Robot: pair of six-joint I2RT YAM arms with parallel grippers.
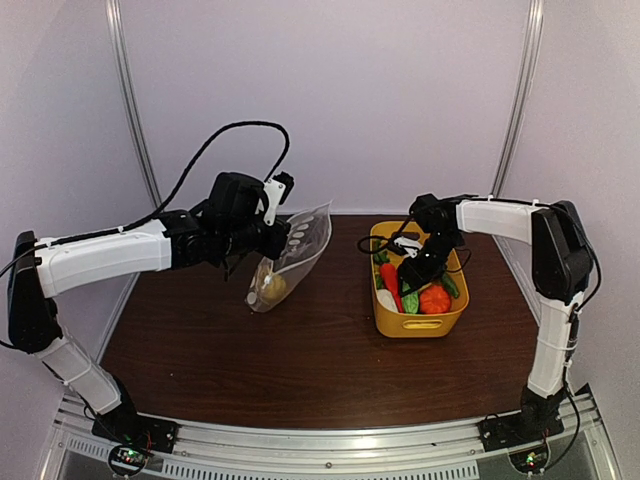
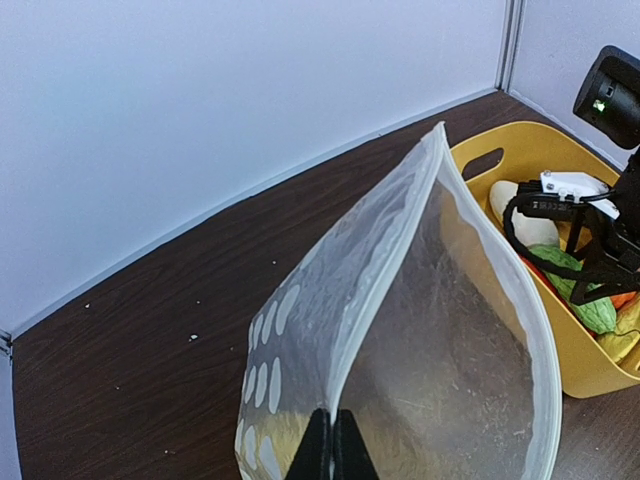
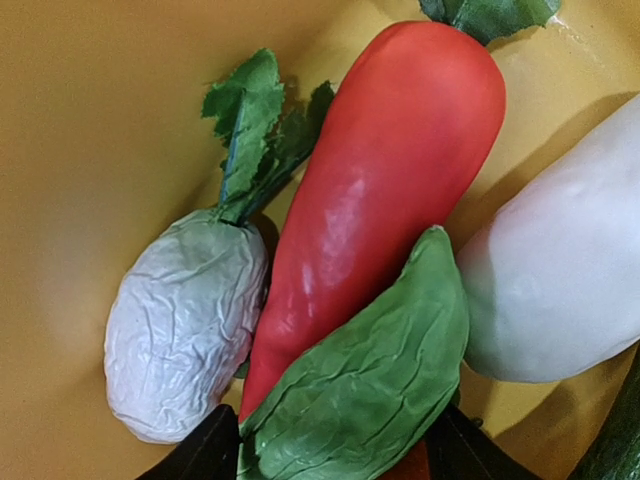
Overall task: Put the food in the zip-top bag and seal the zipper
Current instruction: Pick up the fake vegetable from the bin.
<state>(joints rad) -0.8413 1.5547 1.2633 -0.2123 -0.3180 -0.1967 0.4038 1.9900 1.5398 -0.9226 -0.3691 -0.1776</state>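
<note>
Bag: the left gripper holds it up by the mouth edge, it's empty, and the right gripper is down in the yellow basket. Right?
Not empty. The top view shows a yellow piece lying in the bottom of the bag. The rest holds: the left gripper is shut on the mouth edge, and the right gripper is down in the yellow basket.
</note>
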